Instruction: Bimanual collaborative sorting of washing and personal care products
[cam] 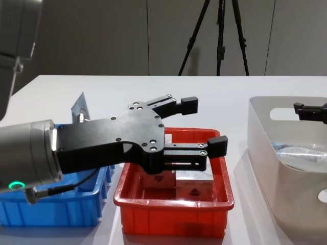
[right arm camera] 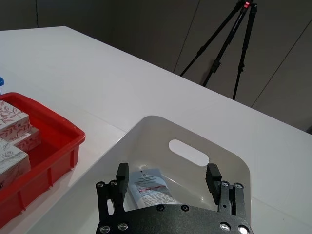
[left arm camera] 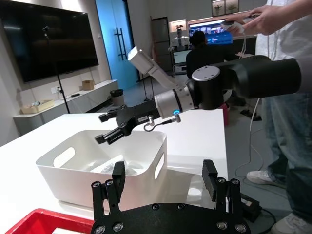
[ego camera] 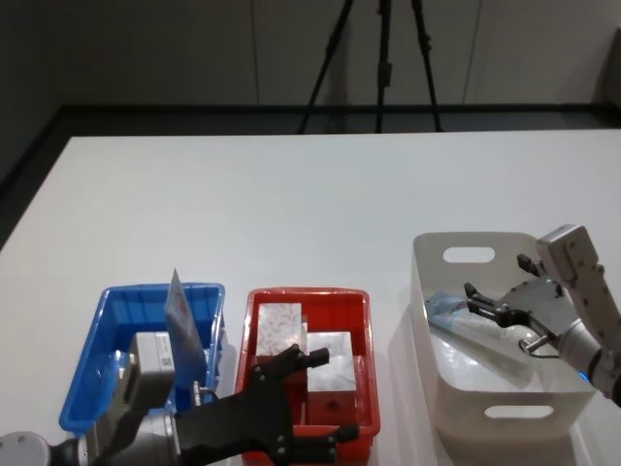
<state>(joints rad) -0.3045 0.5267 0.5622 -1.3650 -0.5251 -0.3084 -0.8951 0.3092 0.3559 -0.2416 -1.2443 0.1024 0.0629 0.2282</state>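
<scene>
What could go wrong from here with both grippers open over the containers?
The right gripper hangs open over the tub, where the blue tube lies on the bottom by a wall; it may strike plastic first.
The left gripper is open above the red tray; the white boxes sit packed together, so it may shove a neighbour.
The upright tube in the blue tray stands beside the left arm and may topple.

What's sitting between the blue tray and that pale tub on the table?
The red tray, holding white patterned boxes, with the left pincer open over it, as the head view shows.
</scene>
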